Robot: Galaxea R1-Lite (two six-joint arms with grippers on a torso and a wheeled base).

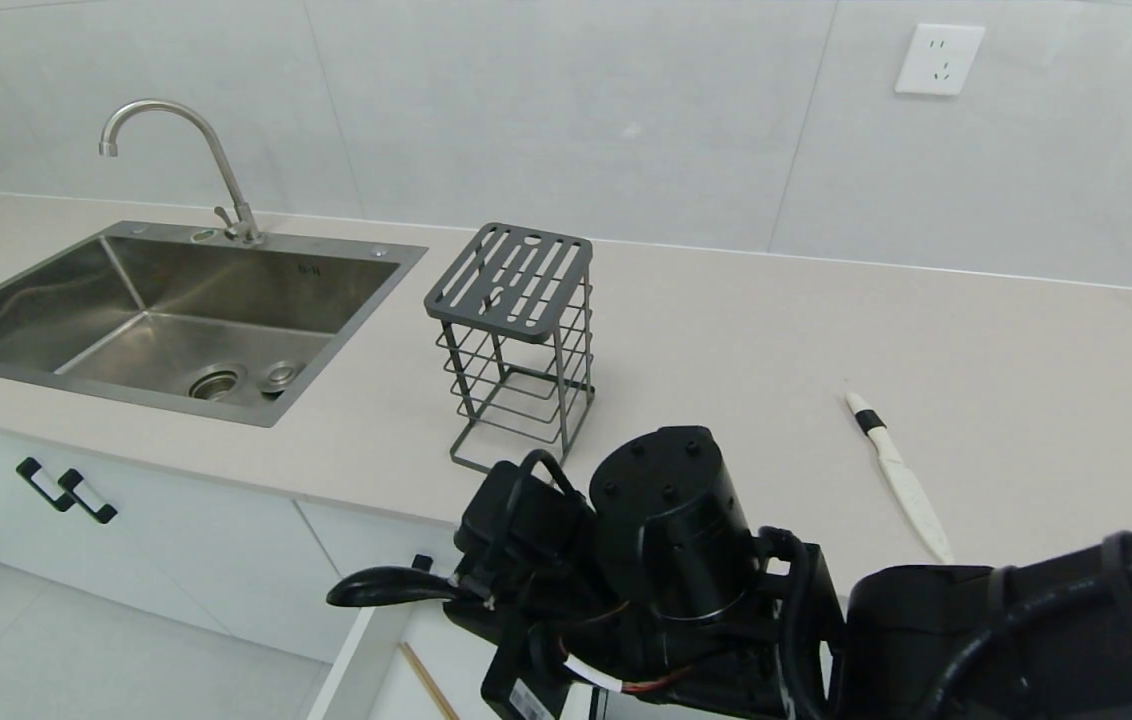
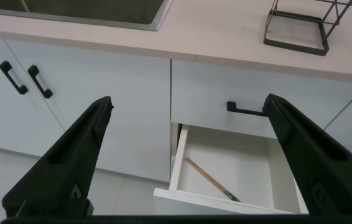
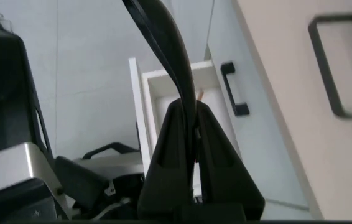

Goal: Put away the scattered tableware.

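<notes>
Pale countertop (image 1: 776, 330) against a tiled wall. A black spoon (image 1: 386, 587) is held just past the counter's front edge, above the open drawer (image 2: 177, 155). The right wrist view shows the right gripper (image 3: 188, 112) pinching its handle, fingers tight together. The head view shows the bowl end sticking out to the left. The left gripper (image 2: 188, 102) is spread wide and holds nothing. Its camera looks into the drawer, where one wooden chopstick (image 2: 210, 179) lies. A white knife (image 1: 898, 475) lies on the counter at right. A wire rack (image 1: 516, 340) stands mid-counter, and the sink (image 1: 226, 285) and faucet (image 1: 196, 150) are at left.
</notes>
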